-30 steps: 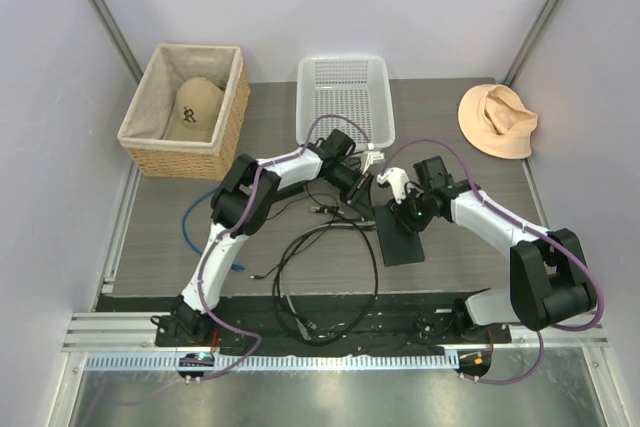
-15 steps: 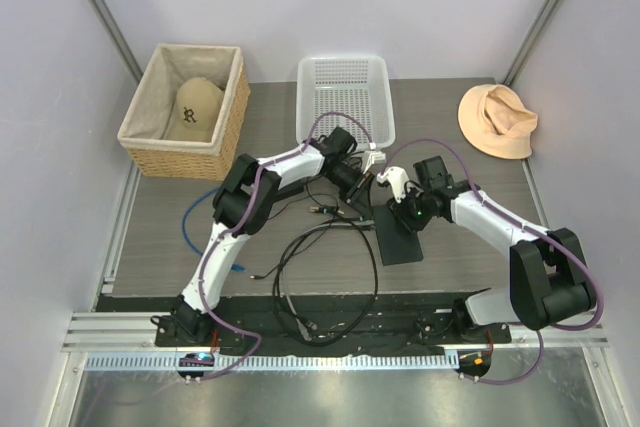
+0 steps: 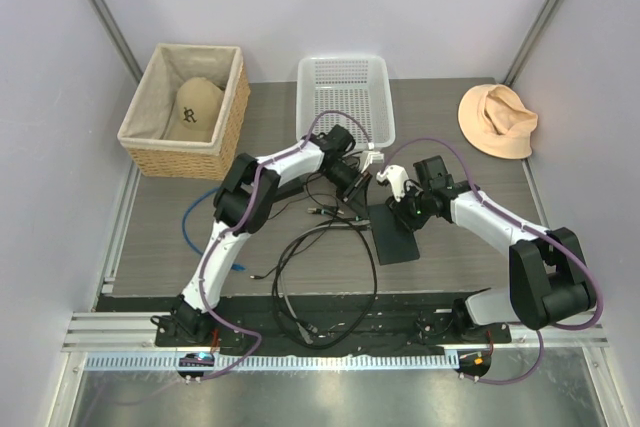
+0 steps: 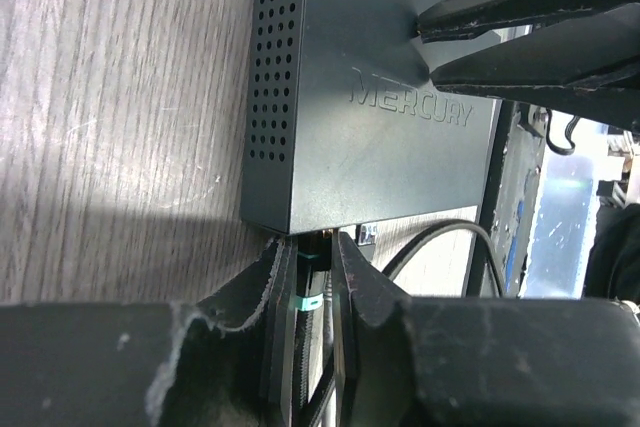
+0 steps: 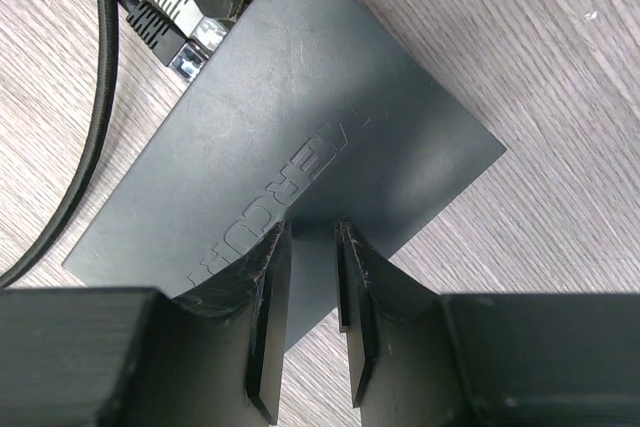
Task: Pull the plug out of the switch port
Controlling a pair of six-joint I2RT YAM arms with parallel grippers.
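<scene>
Left gripper point(image 4: 310, 255) pinching plug point(image 4: 313, 285) at switch port point(image 4: 320, 235). Right gripper point(image 5: 313, 232) narrowly spread, tips pinning switch point(image 5: 300, 97). Risk: plug sticks, switch drags across worktop point(image 4: 120, 97), or pinch slips off.

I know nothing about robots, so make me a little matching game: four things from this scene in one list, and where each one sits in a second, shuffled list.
Things
A. tan cap
B. peach sun hat
C. plug
D. black box

Places
1. pinched in the left tool, at the box's edge
2. far right side of the table
3. flat on the table, lettering up
4. inside the wicker basket

Pairs: A-4, B-2, C-1, D-3
</scene>
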